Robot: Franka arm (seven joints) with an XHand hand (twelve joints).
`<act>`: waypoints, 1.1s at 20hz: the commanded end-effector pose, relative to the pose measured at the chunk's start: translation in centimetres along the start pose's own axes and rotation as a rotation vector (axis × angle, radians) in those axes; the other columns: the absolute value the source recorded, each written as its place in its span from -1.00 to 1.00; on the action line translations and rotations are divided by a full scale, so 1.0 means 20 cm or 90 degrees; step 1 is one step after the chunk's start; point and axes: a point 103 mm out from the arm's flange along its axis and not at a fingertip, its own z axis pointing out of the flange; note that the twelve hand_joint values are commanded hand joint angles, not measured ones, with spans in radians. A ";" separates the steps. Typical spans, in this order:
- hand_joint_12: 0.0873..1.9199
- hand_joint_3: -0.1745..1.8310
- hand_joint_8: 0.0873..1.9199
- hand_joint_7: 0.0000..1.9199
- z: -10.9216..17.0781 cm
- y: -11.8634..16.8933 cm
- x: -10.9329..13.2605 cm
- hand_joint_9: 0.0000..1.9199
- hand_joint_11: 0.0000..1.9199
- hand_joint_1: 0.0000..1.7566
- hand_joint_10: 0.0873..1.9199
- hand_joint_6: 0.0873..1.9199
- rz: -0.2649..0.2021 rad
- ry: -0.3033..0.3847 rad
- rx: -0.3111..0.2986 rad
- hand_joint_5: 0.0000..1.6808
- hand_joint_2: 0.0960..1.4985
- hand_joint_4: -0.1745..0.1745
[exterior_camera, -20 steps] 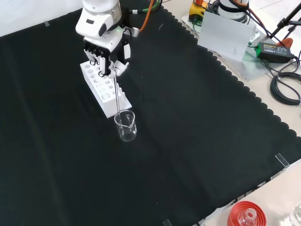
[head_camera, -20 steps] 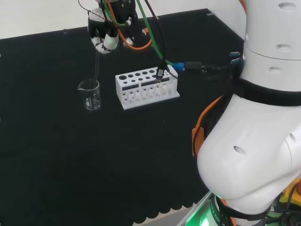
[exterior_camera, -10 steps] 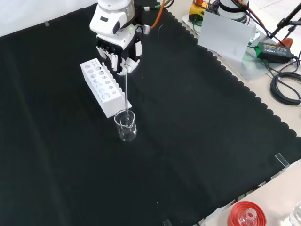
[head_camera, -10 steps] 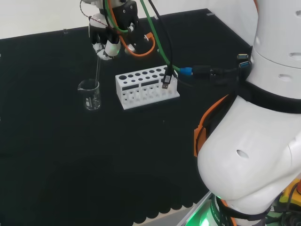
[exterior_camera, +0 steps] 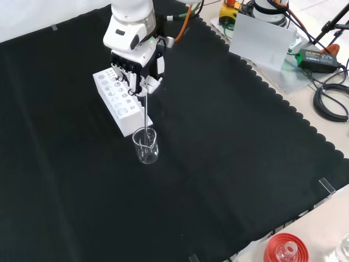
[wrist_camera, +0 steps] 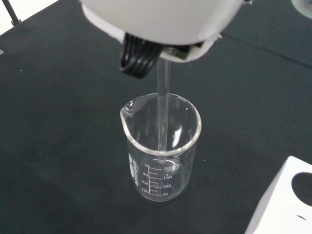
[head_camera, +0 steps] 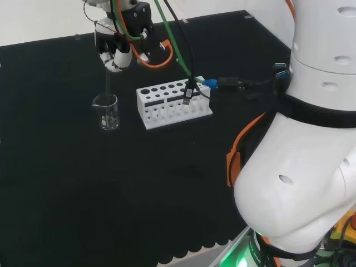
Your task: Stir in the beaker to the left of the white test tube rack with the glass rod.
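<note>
One glass rod [exterior_camera: 146, 112] (near upright) hangs from hand [exterior_camera: 136, 68] into beaker [exterior_camera: 145, 146].

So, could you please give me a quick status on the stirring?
Hand shut on glass rod. Rod tip inside beaker, beside rack. Nothing in the way.

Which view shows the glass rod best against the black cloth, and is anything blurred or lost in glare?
Wrist view: glass rod clear inside the beaker; the robot hand is a blurred white mass. Head view: rod faint against the cloth. Front view: rod a thin pale line; small glints on the beaker rim.
</note>
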 end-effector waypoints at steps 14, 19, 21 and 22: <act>-0.42 0.11 -0.24 0.46 -0.01 0.02 -0.11 0.97 0.71 0.51 -0.87 -0.23 0.016 -0.009 0.003 0.39 -0.41 -1.00; -0.42 0.11 -0.24 0.46 -0.03 -0.03 -0.06 0.97 0.71 0.51 -0.87 -0.22 0.015 -0.012 0.001 0.39 -0.41 -1.00; -0.42 0.11 -0.24 0.46 -0.04 -0.04 -0.01 0.97 0.71 0.51 -0.87 -0.22 0.007 -0.012 -0.001 0.39 -0.41 -1.00; -0.42 0.11 -0.24 0.46 -0.04 -0.04 0.03 0.97 0.71 0.51 -0.87 -0.22 0.003 -0.011 -0.001 0.39 -0.41 -1.00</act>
